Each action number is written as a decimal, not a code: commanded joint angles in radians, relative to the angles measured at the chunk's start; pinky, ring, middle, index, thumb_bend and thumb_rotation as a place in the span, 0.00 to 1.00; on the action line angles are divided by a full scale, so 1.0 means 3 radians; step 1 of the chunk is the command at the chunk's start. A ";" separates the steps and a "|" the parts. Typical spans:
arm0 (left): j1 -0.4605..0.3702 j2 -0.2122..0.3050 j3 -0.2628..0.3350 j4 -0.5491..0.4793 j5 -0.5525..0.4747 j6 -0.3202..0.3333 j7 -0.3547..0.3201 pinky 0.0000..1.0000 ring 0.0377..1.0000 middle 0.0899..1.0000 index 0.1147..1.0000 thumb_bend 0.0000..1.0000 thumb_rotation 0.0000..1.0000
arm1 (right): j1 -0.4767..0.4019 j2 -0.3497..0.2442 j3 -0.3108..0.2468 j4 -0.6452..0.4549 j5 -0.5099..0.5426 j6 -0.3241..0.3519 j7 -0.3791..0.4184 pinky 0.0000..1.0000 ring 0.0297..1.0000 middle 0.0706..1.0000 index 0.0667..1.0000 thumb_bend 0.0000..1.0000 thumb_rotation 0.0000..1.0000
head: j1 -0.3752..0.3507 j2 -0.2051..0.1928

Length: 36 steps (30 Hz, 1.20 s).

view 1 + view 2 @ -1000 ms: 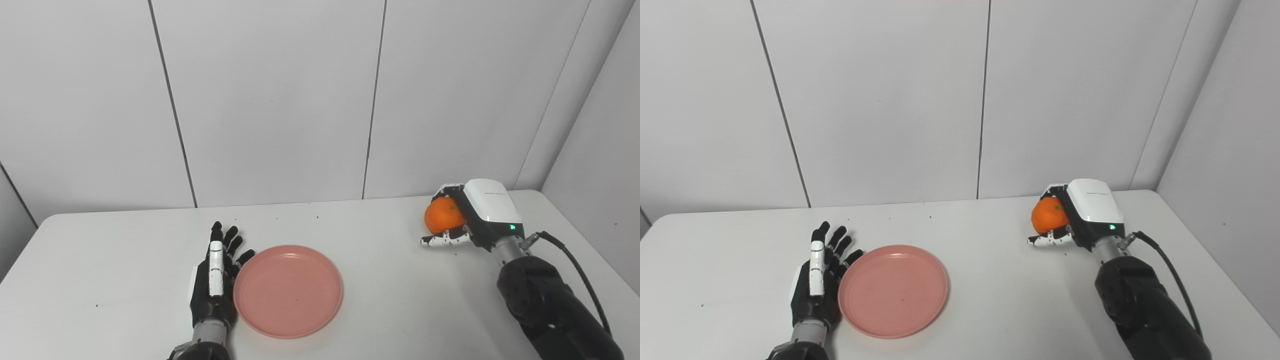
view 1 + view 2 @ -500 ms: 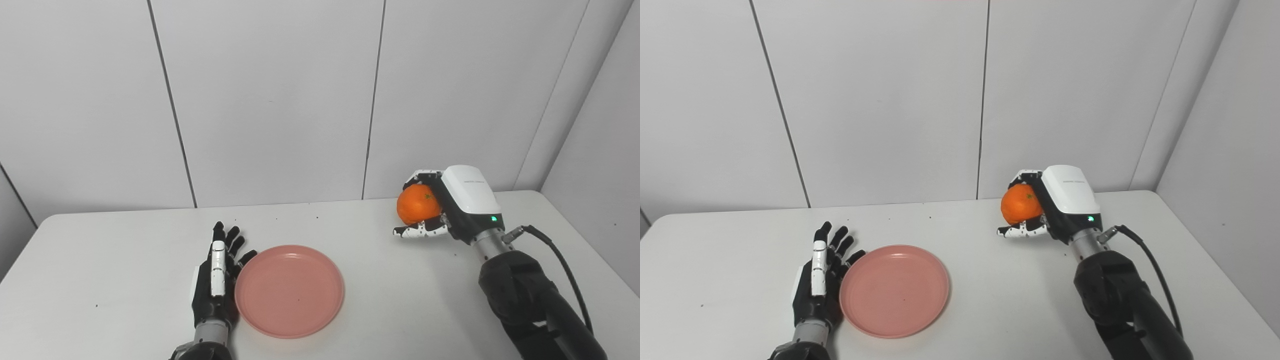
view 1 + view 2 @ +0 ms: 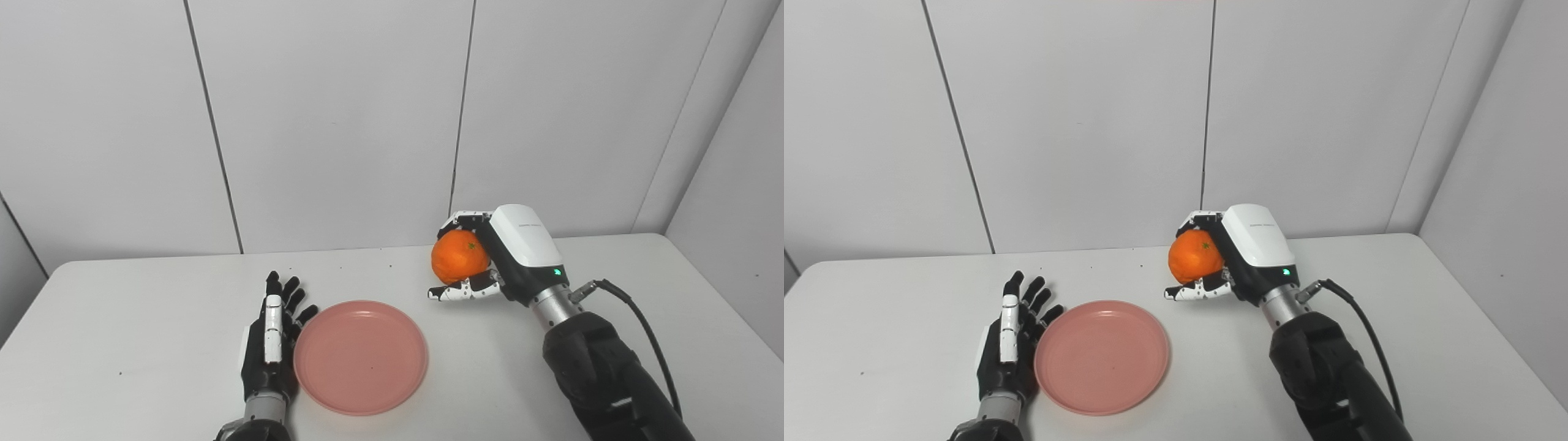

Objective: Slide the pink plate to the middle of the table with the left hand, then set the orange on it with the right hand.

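Observation:
A round pink plate [image 3: 360, 356] lies flat on the white table, a little left of its middle and near the front. My left hand [image 3: 271, 343] rests open on the table with its fingers straight, its edge against the plate's left rim. My right hand [image 3: 497, 260] is shut on an orange [image 3: 458, 256] and holds it in the air, up and to the right of the plate. Fingers wrap over the top of the fruit and the thumb sits under it.
The white table [image 3: 122, 318] ends at a grey panelled wall behind and at an angled wall on the right. A black cable [image 3: 643, 324] loops from my right wrist along the forearm. A few small dark specks dot the tabletop.
My right hand has lifted the orange off the far right of the table and carried it leftward toward the plate. The plate and left hand have edged slightly right.

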<state>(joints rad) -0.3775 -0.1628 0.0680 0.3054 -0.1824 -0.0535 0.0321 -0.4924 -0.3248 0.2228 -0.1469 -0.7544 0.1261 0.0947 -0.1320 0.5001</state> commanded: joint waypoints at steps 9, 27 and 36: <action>-0.0045 -0.0156 -0.0045 -0.0030 0.0090 -0.0035 0.0093 0.84 0.93 0.91 1.00 0.61 0.89 | -0.0158 0.0145 0.0133 -0.0109 -0.0058 -0.0099 0.0072 0.18 0.23 0.30 0.45 0.51 0.16 | 0.0186 0.0035; -0.0082 -0.0189 -0.0075 0.0047 0.0181 -0.0095 0.0186 0.78 0.90 0.89 1.00 0.61 0.88 | -0.0196 0.0294 0.0456 0.0371 -0.0069 -0.0282 0.0070 0.16 0.20 0.27 0.45 0.51 0.15 | 0.0242 0.0028; -0.0093 -0.0189 -0.0070 0.0071 0.0220 -0.0102 0.0224 0.74 0.89 0.88 1.00 0.60 0.89 | -0.0302 0.0355 0.0642 0.0828 -0.0100 -0.0208 0.0154 0.17 0.21 0.28 0.45 0.51 0.16 | 0.0220 0.0027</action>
<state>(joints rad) -0.3810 -0.1969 0.0527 0.3289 -0.1252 -0.0770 0.0842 -0.5249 -0.2293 0.4155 0.1091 -0.7747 0.0922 0.1512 -0.0660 0.5077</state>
